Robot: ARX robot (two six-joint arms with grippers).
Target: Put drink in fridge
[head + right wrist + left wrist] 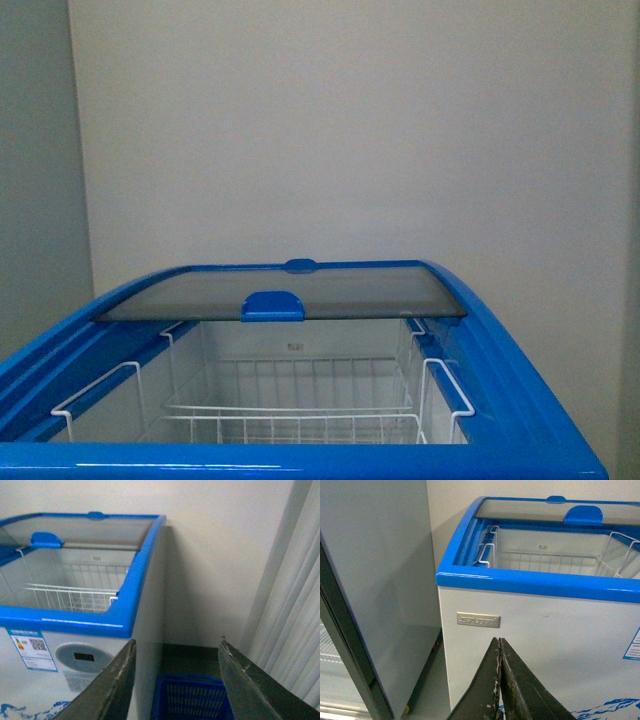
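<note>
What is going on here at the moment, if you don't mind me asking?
The robot faces the fridge, a white chest freezer with a blue rim. Its glass lid is slid to the far end, so the white wire baskets inside are exposed, and they look empty. No drink shows in any view. The left gripper is shut with nothing in it, in front of the freezer's white wall. The right gripper is open and empty, above a blue plastic basket on the floor beside the freezer.

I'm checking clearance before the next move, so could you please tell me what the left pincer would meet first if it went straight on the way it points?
Most likely the white front wall of the fridge, just below its blue rim. The left pincer is shut and aimed at that panel, though how far off it is remains unclear.
</note>
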